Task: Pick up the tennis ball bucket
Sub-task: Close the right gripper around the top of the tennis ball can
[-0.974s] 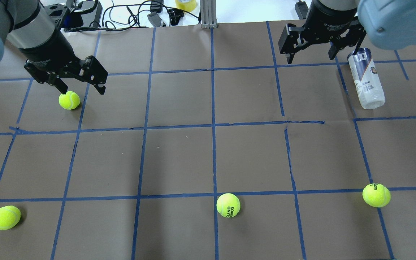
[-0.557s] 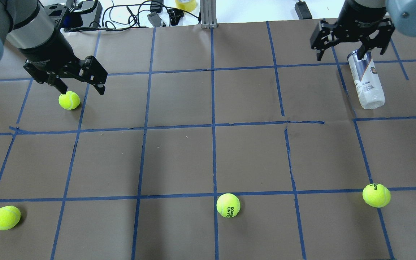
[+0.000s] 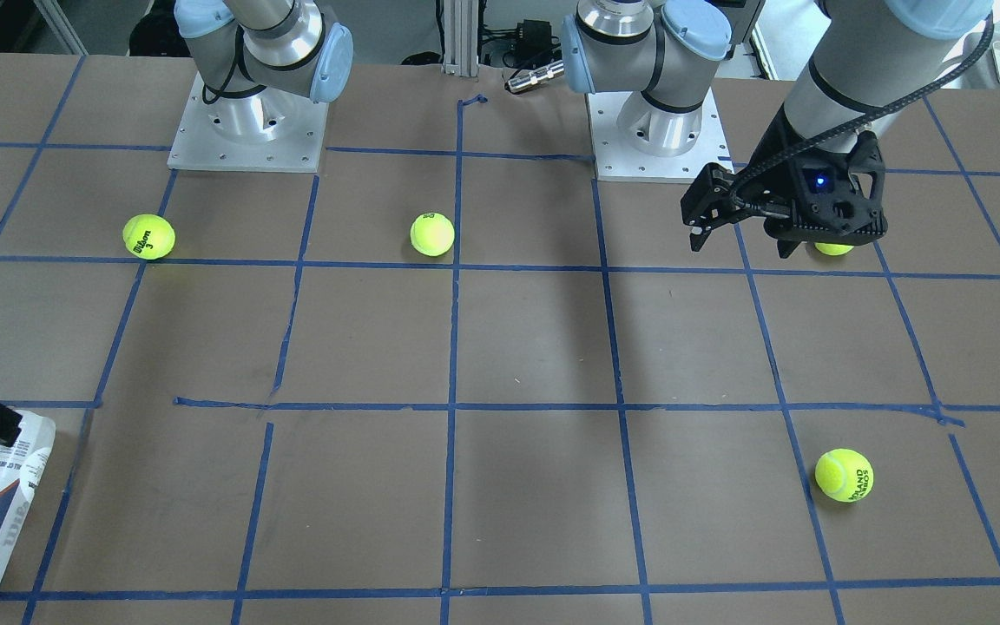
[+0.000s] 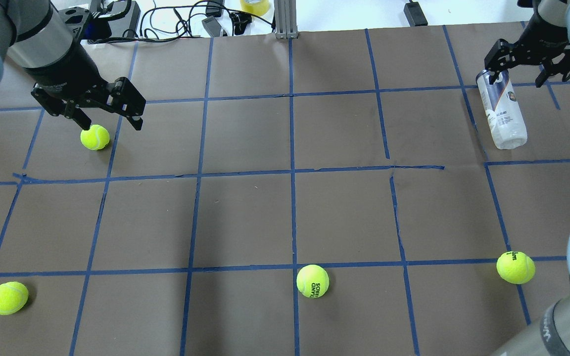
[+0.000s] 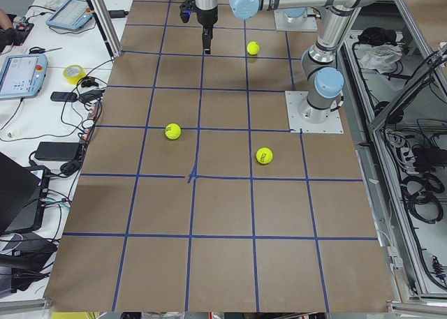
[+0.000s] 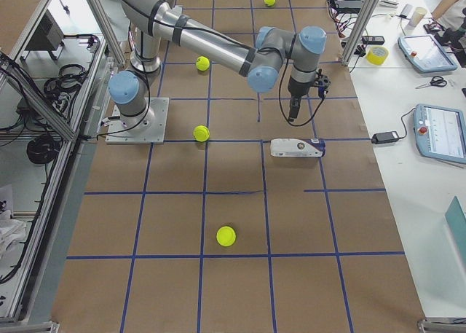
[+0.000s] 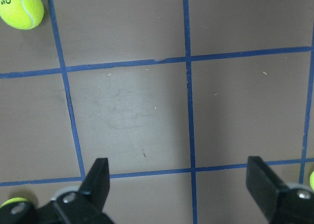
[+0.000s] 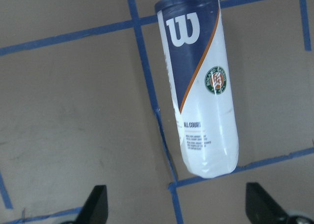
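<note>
Brown paper table [image 4: 245,217], matte and flat, gridded with blue tape. Its far edge lies near, beyond the right pincer [image 4: 515,76]; open squares on the near side. Right pincer spread wide, holding nothing. Tennis ball bucket [image 8: 201,87] lies on its side just below it, untouched: a smooth clear cylinder with a glossy navy-and-white label and dark rim. Left pincer [image 4: 113,123] is also spread; a fuzzy yellow-green ball [image 4: 95,137] lies on the table far below its fingertips.

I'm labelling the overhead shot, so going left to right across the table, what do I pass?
In order: near-left tennis ball → far-left tennis ball → middle tennis ball → tennis ball bucket. The right-hand tennis ball overlaps the bucket's span, so it is left out.
</note>
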`<state>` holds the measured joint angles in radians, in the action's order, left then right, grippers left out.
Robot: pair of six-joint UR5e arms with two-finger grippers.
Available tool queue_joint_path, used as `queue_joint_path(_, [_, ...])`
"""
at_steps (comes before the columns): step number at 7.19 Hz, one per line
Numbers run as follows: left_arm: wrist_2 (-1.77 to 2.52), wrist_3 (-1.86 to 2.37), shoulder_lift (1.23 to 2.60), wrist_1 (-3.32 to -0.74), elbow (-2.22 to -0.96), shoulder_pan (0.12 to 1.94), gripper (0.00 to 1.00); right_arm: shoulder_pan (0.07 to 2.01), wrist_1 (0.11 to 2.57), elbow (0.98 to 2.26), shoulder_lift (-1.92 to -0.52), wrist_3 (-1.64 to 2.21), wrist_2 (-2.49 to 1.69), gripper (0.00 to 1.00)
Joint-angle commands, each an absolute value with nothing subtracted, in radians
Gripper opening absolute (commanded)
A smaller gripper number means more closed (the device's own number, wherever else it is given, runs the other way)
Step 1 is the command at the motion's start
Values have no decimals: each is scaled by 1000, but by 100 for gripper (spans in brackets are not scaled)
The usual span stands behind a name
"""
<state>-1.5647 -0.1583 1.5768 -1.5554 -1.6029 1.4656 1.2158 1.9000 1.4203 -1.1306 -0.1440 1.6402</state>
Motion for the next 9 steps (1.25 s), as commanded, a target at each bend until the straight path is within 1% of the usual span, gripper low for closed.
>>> queue_joint_path(1, [-1566,-155,1566,-1560,-1609,1466,100,1195,1993,1352,-982,-156,1640,100])
queue_joint_path(2, [-1565,-155,1568,-1557,-1609,1463,100,1190,1994,1329,-936,-172,1640,100])
queue_joint_path(5, [-1566,-155,1566,-1560,-1609,1463,100,1161,2057,1335,-849,-216,1637,100])
queue_joint_path(9, [-1563,-153,1557,-1552,-1606,1473,100,1157,2052,1342,-841,-253,1629,99])
